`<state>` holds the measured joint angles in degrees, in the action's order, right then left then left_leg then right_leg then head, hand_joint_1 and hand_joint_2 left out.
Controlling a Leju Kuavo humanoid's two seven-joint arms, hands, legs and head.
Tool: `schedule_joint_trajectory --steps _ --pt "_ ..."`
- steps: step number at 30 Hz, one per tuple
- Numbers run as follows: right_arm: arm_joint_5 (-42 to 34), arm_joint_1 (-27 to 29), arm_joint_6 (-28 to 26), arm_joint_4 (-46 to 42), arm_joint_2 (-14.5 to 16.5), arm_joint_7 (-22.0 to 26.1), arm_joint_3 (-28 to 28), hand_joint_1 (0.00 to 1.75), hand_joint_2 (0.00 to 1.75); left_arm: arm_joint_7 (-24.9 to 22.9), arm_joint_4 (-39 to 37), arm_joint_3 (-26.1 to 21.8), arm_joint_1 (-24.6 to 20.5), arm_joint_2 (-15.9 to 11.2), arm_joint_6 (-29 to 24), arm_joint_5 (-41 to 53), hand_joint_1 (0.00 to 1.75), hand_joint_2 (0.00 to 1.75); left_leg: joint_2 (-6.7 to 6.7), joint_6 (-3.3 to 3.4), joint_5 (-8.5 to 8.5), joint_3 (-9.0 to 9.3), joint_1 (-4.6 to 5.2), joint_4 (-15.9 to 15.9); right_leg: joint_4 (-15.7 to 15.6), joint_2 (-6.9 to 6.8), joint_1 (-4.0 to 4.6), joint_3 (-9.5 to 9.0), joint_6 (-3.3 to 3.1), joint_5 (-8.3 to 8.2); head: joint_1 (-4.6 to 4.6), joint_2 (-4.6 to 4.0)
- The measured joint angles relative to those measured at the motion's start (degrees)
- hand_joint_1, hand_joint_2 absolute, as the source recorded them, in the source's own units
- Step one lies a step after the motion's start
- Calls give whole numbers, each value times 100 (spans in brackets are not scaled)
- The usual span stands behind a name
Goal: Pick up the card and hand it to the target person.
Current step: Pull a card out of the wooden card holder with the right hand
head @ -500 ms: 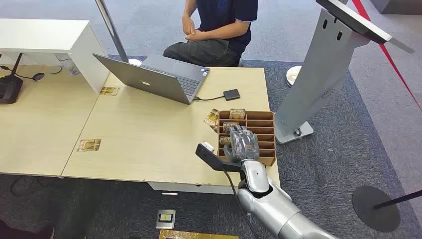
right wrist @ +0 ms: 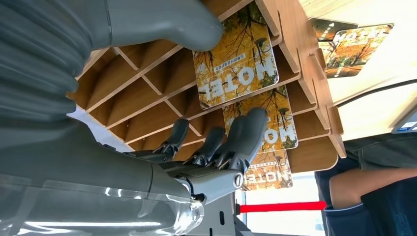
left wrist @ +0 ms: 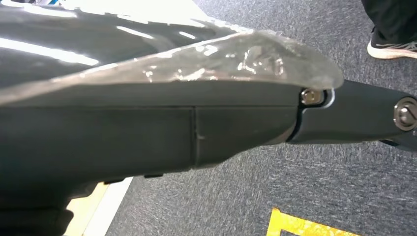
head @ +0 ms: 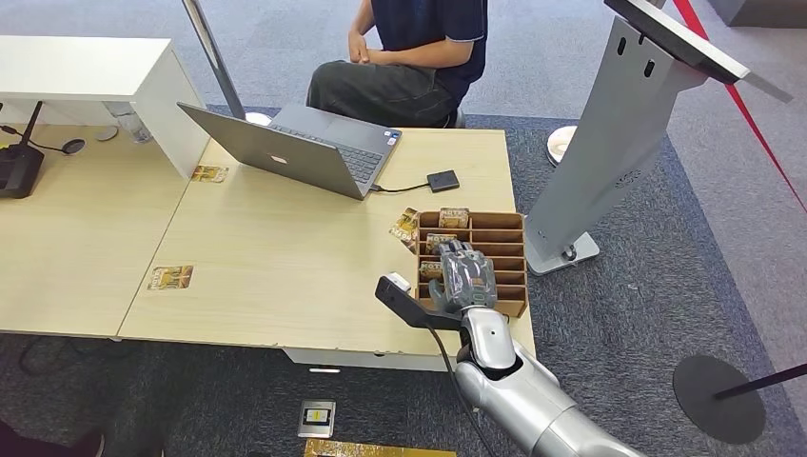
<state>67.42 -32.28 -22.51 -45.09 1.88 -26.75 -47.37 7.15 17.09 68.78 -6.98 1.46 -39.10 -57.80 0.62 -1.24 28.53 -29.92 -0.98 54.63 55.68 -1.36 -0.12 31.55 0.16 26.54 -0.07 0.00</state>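
The worktop (head: 285,257) stretches ahead of me, and a person (head: 419,57) sits at its far side behind an open laptop (head: 295,148). At the near right corner stands a brown slotted card rack (head: 509,238) with hotel cards in its compartments. My right hand (head: 463,276) hovers over that rack, fingers (right wrist: 246,135) apart and curved toward the card (right wrist: 236,59) lying in a slot, thumb above it, holding nothing. I cannot tell how my left hand is set.
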Motion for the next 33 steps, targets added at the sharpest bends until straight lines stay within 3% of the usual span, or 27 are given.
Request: schedule_joint_trajectory --steps 11,33 --pt "16 1 13 -38 -4 -15 5 55 175 7 0 0 2 -2 0 11 0 0 0 0 0 1 0 0 0 0 0 -1 0 0 0 0" --pt "-40 30 93 -44 1 -5 8 80 175 7 0 0 2 -7 0 9 0 0 0 0 0 0 0 0 -1 0 0 -1 0 0 0 0"
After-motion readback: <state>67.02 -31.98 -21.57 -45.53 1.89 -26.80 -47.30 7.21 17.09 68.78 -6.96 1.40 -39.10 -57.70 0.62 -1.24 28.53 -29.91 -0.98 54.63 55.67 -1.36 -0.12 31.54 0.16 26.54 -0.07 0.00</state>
